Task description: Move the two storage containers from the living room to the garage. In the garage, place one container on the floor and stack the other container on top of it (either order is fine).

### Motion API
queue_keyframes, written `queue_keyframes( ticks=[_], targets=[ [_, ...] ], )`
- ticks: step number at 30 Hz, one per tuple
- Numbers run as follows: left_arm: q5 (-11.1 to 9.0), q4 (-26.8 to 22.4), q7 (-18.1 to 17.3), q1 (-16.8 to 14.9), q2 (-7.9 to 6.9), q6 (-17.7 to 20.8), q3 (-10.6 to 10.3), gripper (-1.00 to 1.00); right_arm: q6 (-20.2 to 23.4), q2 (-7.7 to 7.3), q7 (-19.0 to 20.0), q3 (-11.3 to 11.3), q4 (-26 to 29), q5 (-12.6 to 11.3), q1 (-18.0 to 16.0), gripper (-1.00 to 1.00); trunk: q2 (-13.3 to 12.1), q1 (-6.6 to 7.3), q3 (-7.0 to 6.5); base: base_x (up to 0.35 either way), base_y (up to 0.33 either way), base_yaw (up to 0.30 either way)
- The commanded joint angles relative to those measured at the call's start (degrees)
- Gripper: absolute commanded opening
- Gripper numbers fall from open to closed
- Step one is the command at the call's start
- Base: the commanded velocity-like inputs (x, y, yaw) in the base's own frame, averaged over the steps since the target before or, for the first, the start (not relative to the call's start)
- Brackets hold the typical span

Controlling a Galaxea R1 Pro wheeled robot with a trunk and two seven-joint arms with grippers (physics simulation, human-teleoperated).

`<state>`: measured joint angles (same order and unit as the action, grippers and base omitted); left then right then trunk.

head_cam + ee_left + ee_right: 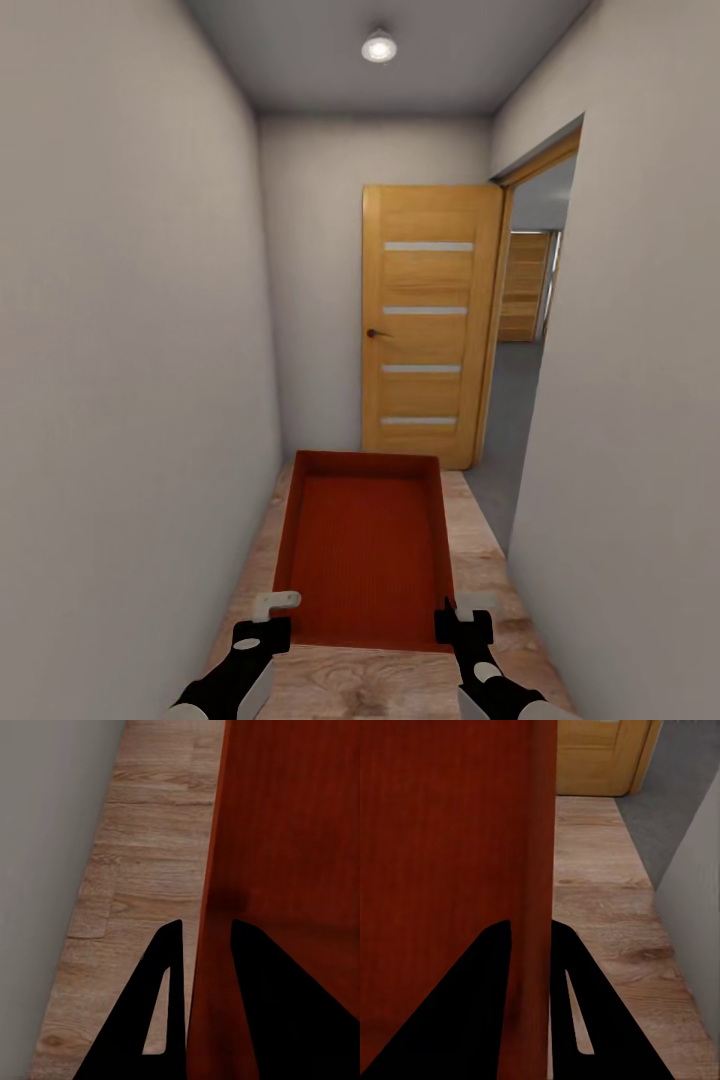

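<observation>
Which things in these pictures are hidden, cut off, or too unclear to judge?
- Storage container: its underside is hidden in the head view by its own walls and floor.
- Garage beyond the open door: the head view shows a narrow slice; the corridor wall hides the rest.
- Left gripper and right gripper: each wrist view's edge cuts off the finger bases.

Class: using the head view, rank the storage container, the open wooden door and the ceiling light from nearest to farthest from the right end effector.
1. Storage container: gripped by the right end effector at its right wall.
2. Open wooden door: ahead, at the corridor's end.
3. Ceiling light: overhead, farthest.
</observation>
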<state>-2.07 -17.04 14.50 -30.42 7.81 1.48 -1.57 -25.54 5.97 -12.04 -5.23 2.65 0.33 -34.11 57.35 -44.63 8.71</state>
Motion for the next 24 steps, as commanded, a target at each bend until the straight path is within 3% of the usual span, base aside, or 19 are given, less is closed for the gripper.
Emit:
queue_keyframes(
  ticks=[1, 24],
  targets=[
    [-1.45, 0.17, 0.26, 0.01, 0.01, 0.29, -0.98, -1.0, -0.21, 0.01, -0.44, -0.5, 2.45, 0.05, -0.08, -1.0, 0.06, -0.04, 0.09, 0.322, 0.0, 0.0],
    [-1.45, 0.17, 0.26, 0.01, 0.01, 0.3, -0.98, -1.0, -0.21, 0.01, -0.44, -0.49, 2.45, 0.07, -0.08, -1.0, 0.06, -0.04, 0.09, 0.322, 0.0, 0.0]
  ],
)
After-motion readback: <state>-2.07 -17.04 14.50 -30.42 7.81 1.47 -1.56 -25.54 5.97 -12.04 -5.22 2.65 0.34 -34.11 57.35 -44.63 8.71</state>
